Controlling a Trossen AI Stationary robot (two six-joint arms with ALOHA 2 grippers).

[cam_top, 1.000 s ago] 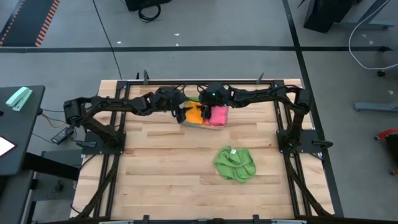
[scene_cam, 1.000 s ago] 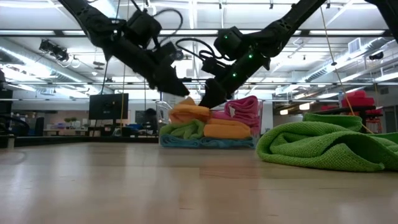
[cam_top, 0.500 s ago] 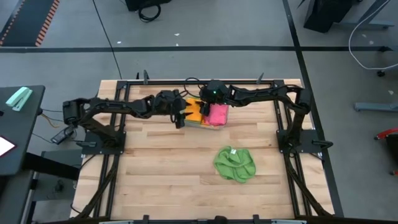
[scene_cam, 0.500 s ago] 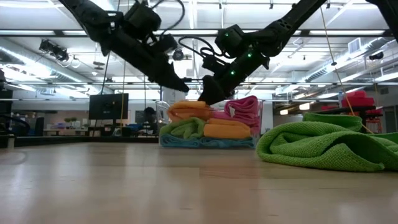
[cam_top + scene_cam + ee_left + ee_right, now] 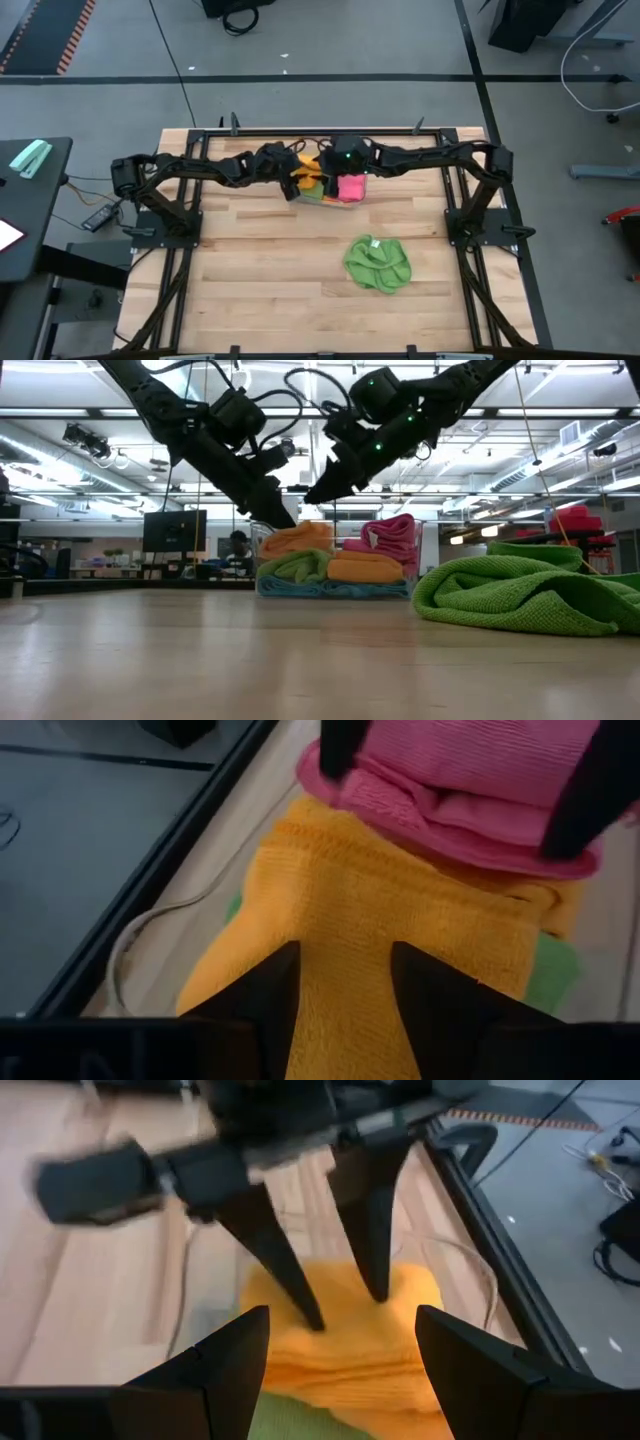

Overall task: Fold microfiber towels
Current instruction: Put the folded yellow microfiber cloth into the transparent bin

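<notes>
Big open workshop, grey floor, ceiling lights and desks way off in the back. In the middle sits a butcher-block table (image 5: 260,270) with a black frame round it, both arms reaching in toward the far edge.

The towels are mostly piled in a clear tray (image 5: 262,560) at the back middle of the table: an orange towel (image 5: 300,538) on top at one side, a pink towel (image 5: 390,538) bunched up high at the other, a second orange one and a green one under those, and a blue one flat at the bottom. One more green towel (image 5: 378,263) lies crumpled on its own nearer the front, well apart from the tray.

The left end effector (image 5: 296,183) is right at the tray's left side, tips down on the orange towel. From its wrist camera the two fingers (image 5: 262,1005) stand apart with orange cloth between them, touching the fabric, but I can't say it's really pinching it.

The right end effector (image 5: 318,490) hangs above the pile, angled down over the orange towel, clear of the cloth. Its fingers (image 5: 225,1365) are spread wide with nothing between them.
</notes>
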